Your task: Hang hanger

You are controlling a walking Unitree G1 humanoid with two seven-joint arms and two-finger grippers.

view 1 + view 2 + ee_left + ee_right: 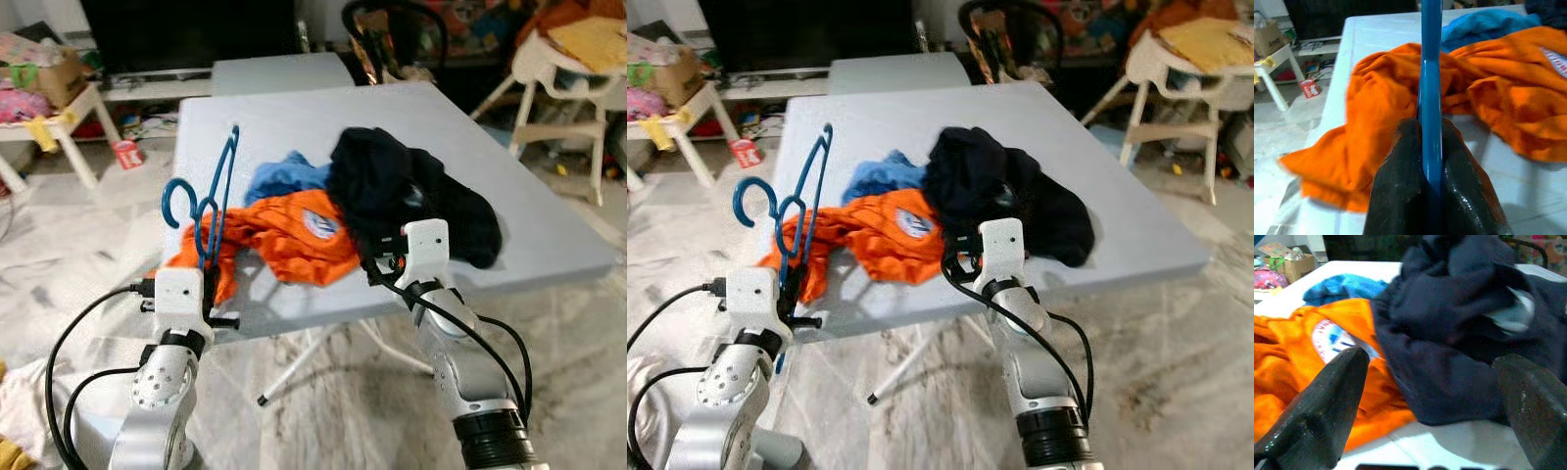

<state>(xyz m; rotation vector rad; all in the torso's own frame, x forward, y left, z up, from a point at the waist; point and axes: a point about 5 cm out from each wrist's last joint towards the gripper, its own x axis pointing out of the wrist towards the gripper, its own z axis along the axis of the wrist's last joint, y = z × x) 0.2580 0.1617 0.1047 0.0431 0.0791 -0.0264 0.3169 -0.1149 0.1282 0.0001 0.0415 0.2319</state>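
A blue plastic hanger (214, 199) stands upright over the near left part of the grey table (294, 127), its hook curling to the left. My left gripper (1431, 161) is shut on the hanger's (1430, 78) lower bar, just above an orange shirt (284, 235) that drapes over the table's left edge. My right gripper (1430, 396) is open in front of a dark navy garment (407, 191) heaped at the table's middle, with the garment (1459, 328) just beyond its fingertips. A blue cloth (286, 176) lies behind the orange shirt.
A second grey table (279, 73) stands behind the first. A white side table (59, 122) with boxes is at the far left, a white high chair (563, 69) at the far right, a black chair (392, 39) behind. The floor is pale marble.
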